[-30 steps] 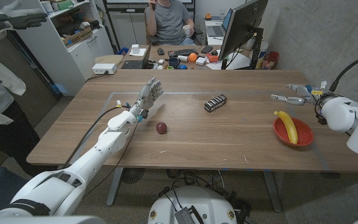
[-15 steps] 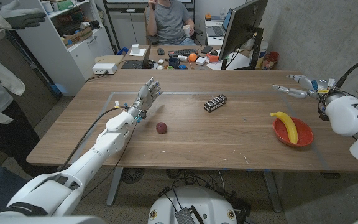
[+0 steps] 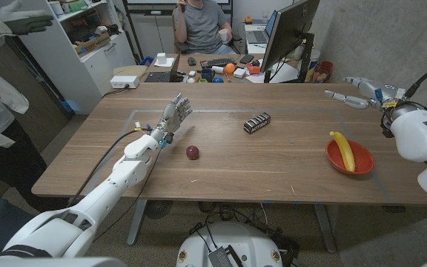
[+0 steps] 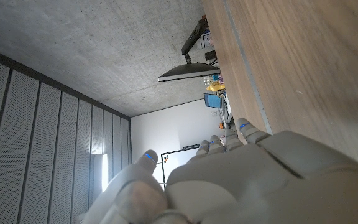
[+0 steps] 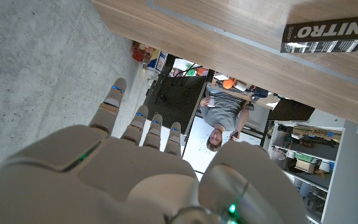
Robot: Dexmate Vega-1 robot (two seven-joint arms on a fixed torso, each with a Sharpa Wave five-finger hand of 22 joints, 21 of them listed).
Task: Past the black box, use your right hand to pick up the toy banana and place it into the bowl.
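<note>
Withdrawn since the earlier frame toward the table's two-o'clock corner, the right hand (image 3: 360, 96) hovers empty with fingers extended, while the toy banana (image 3: 343, 150) already lies in the red bowl (image 3: 366, 164); light, stiff and smooth, it seems best gripped mid-curve.
</note>
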